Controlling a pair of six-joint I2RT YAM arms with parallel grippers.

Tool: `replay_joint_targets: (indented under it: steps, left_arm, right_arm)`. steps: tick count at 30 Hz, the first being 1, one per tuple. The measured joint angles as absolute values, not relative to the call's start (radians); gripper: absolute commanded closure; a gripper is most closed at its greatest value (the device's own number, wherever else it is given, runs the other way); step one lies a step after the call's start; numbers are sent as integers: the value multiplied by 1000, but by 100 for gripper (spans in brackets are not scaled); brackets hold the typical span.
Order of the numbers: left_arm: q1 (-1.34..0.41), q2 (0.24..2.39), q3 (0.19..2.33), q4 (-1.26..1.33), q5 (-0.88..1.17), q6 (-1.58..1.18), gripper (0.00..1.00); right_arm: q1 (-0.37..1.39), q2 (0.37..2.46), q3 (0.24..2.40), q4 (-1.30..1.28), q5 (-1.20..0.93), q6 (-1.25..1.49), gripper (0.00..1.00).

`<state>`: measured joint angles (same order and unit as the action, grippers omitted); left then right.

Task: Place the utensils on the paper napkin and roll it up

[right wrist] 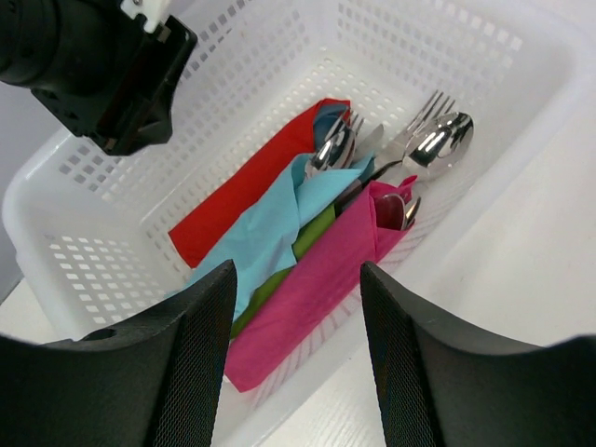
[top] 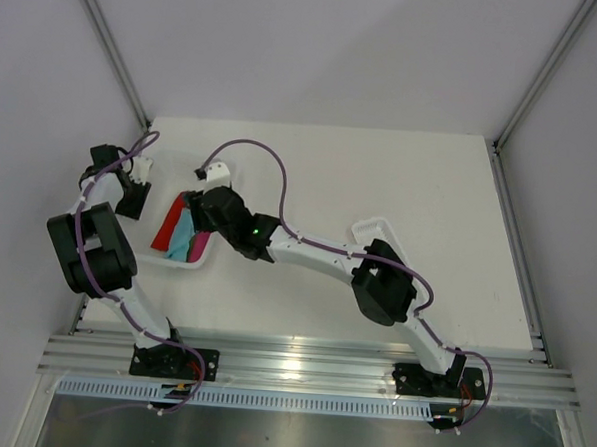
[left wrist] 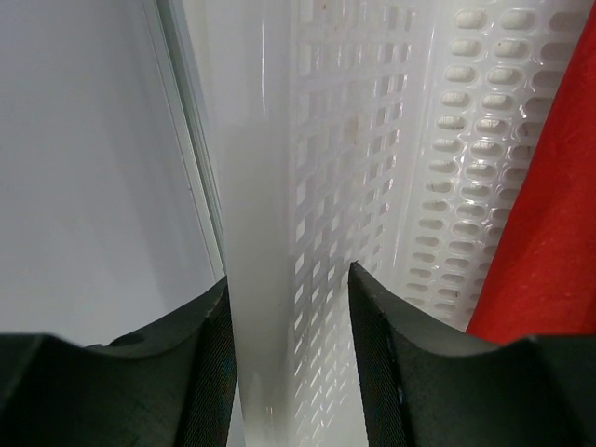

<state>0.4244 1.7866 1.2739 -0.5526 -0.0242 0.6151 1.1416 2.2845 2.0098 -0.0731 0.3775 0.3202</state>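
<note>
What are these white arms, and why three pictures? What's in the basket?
They are two robot arms on a table. One picture looks down from above; the other two come from cameras on each wrist. The basket holds a red roll, a pink roll, a green roll, a light blue napkin, spoons and forks. The left end effector has its fingers either side of the basket's rim. The right end effector hangs open over the basket, holding nothing.

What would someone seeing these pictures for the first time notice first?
A white basket at the table's left side, holding a red napkin, a teal napkin, a pink napkin and shiny cutlery. The right gripper hangs open above it; the left gripper has its fingers either side of the basket's wall.
</note>
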Motion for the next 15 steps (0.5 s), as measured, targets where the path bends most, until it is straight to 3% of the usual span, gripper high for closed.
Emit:
replay_joint_targets:
  steps: [9, 15]
  left_arm:
    - [428, 1763, 1274, -551, -7, 611, 44]
    - [429, 1675, 1274, -540, 39, 607, 38]
  right_arm:
    - [1129, 2249, 1953, -72, 373, 321, 38]
    - [1100, 2167, 1878, -77, 355, 329, 23]
